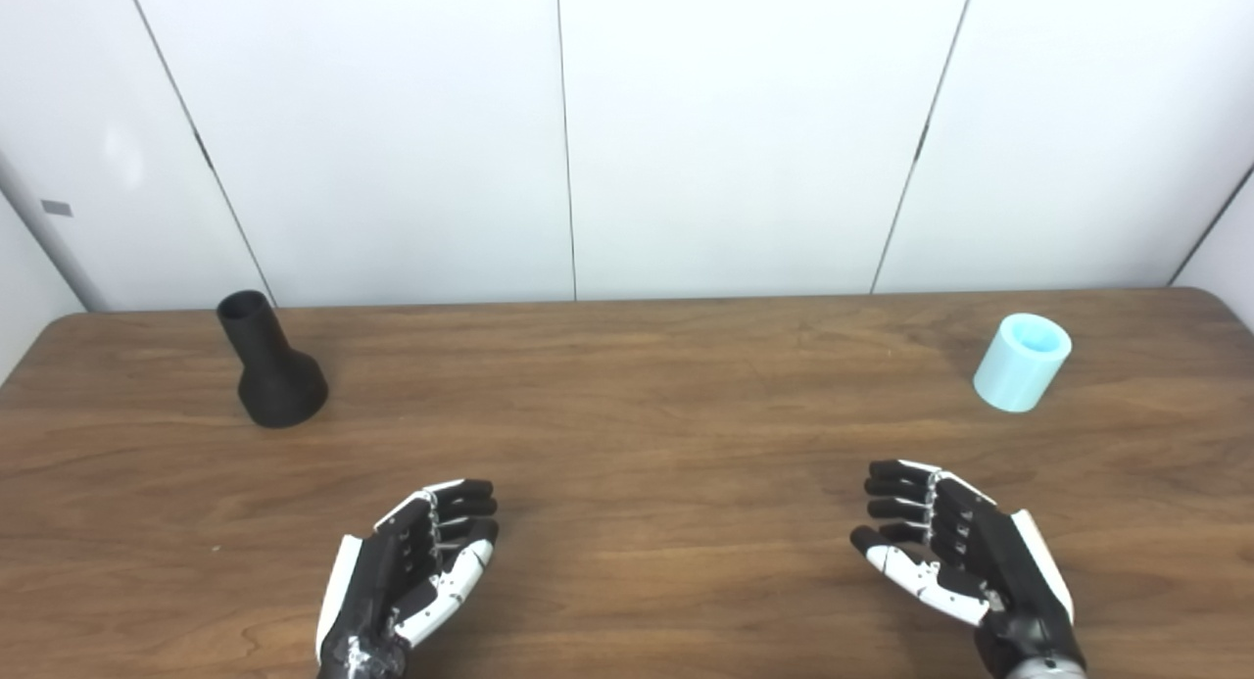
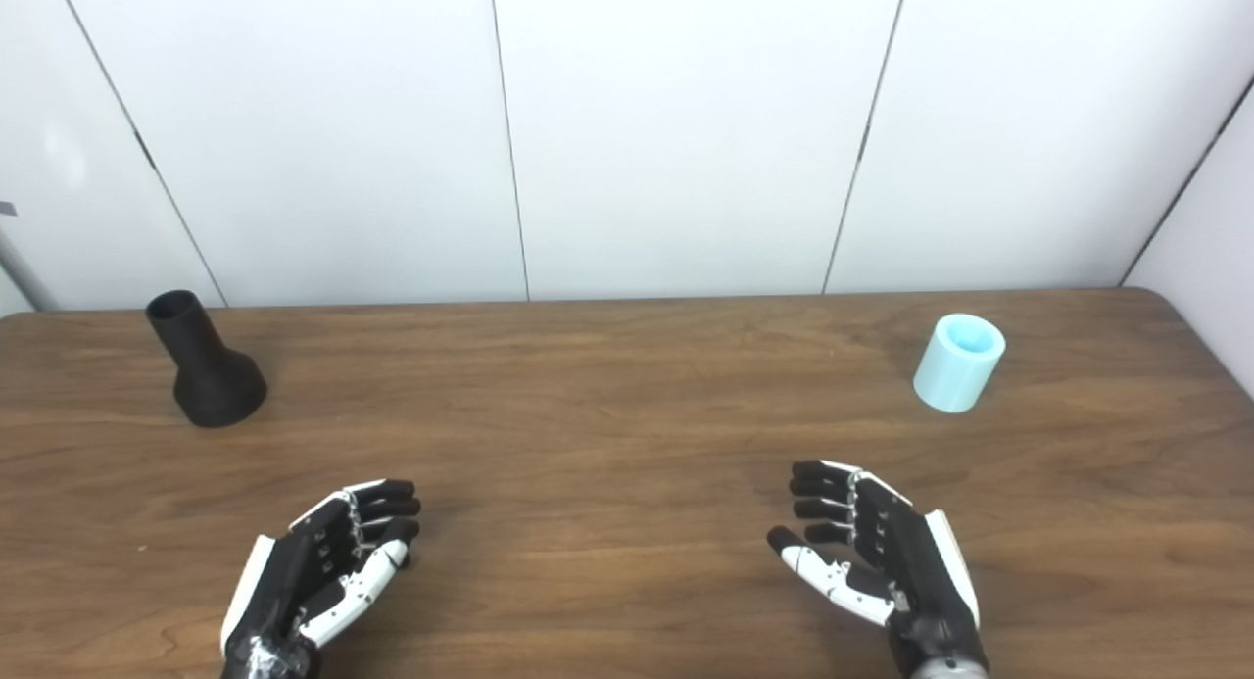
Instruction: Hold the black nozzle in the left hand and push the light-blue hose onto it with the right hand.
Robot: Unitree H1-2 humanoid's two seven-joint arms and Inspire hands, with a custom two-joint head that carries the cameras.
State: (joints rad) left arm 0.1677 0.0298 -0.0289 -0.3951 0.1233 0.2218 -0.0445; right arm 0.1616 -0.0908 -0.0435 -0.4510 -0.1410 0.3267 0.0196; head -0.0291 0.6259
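Note:
A black nozzle [image 1: 267, 363] stands upright on its wide base at the far left of the wooden table [image 1: 627, 414], narrow end up. A short light-blue hose piece [image 1: 1022, 362] stands upright at the far right, open end up. My left hand [image 1: 416, 561] is open and empty near the front edge, well in front and to the right of the nozzle. My right hand [image 1: 955, 552] is open and empty near the front edge, in front and slightly left of the hose. Both hands face each other, fingers apart.
White wall panels [image 1: 627, 130] rise right behind the table's far edge. The table's right rear corner is rounded, close to the hose.

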